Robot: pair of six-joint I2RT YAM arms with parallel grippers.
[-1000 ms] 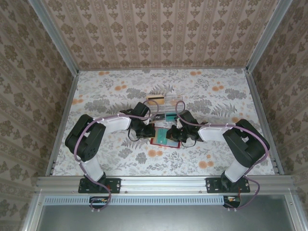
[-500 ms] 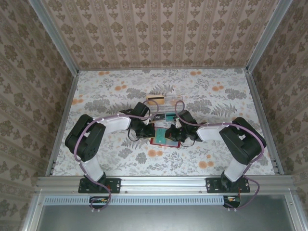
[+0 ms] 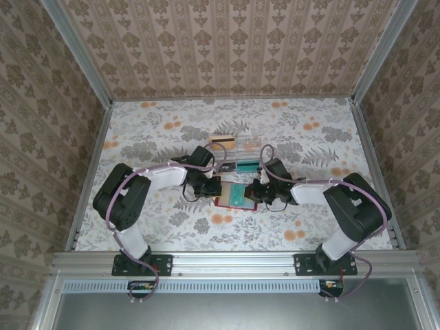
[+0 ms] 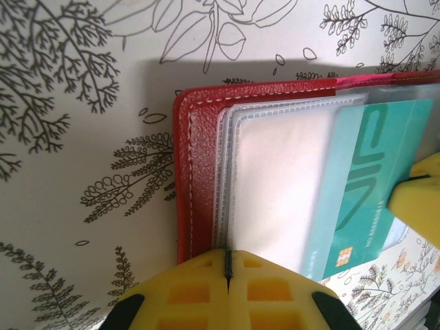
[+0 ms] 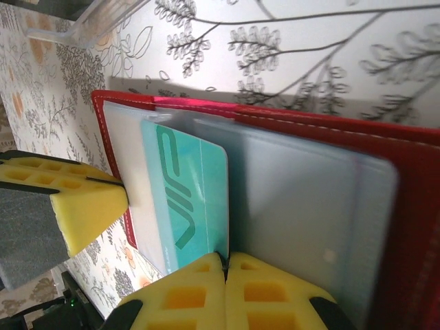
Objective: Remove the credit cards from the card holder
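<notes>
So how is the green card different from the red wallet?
The card is teal-green with darker green lettering; the wallet is red with white stitching. The card is smaller than the wallet. The wallet lies open on the table; the card sits partly tucked under a clear sleeve. Both are flat with rounded corners.

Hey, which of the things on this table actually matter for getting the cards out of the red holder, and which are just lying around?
Job: red card holder; teal card partly out of it; left gripper pinching the holder's edge; right gripper pinching that card.
Lying about: clear tray; tan striped card and second teal card at it.
</notes>
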